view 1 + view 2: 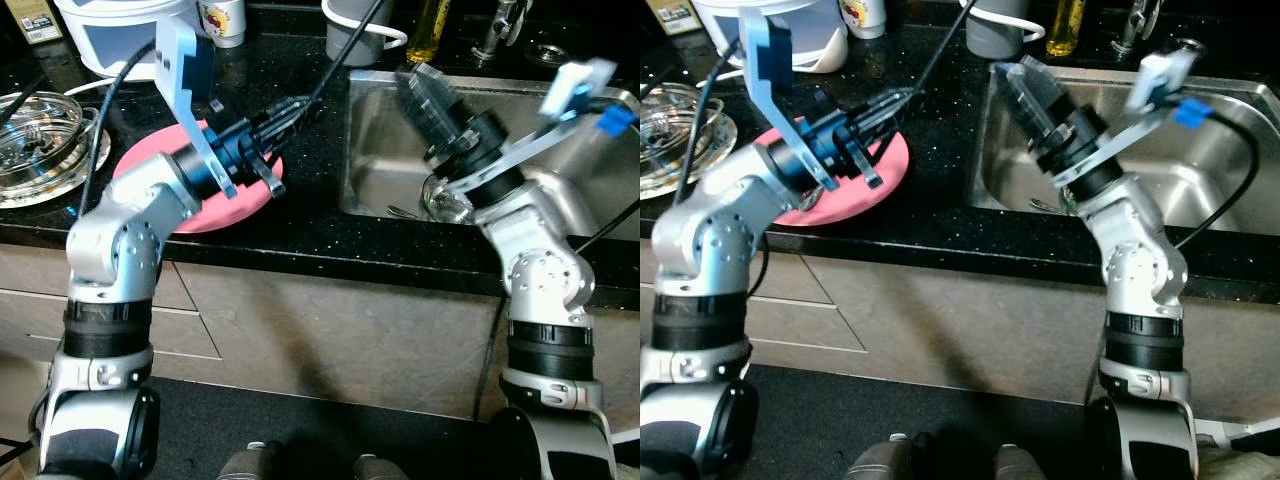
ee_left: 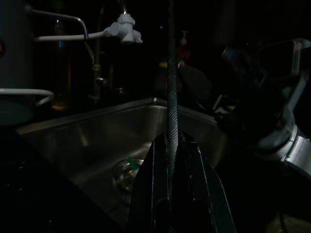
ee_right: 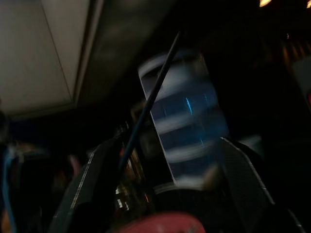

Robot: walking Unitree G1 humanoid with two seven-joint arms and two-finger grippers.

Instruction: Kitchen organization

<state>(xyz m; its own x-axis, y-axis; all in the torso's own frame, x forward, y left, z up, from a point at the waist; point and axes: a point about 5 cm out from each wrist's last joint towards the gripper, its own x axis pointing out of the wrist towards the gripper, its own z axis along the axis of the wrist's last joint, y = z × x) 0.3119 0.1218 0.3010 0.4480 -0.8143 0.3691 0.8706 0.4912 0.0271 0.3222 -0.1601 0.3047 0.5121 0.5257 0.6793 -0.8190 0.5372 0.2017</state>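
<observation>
A black speckled bench (image 1: 300,225) runs across the scene, with pale cabinet fronts (image 1: 330,330) below it and a stainless-steel sink (image 1: 385,130) set into its right half. My left arm reaches over the bench from the left, and my left gripper (image 1: 290,108) hangs above the far edge of a round pink plate (image 1: 215,215) that lies flat on the bench just left of the sink. Its jaws are closed on a thin, dark, rod-like utensil (image 1: 340,60) that slants up and away towards the back of the bench; the left wrist view shows the same rod (image 2: 172,97) clamped between the two black fingers (image 2: 155,194), with the sink basin beyond. My right arm rises from the right, over the sink, and my right gripper (image 1: 1025,85) points up and back above the basin's left part. The right wrist view shows its jaws spread wide, with a blurred, bluish-white object (image 3: 184,131) standing well beyond the fingers, in the background. At the bench's left end a clear glass dish (image 1: 35,130) sits on a glass plate. Along the back stand a white appliance (image 1: 110,35), a grey container (image 1: 355,40), a bottle of yellow liquid (image 1: 430,30) and the tap (image 1: 495,30). A small clear glass item (image 1: 445,200) lies at the bottom of the sink.
</observation>
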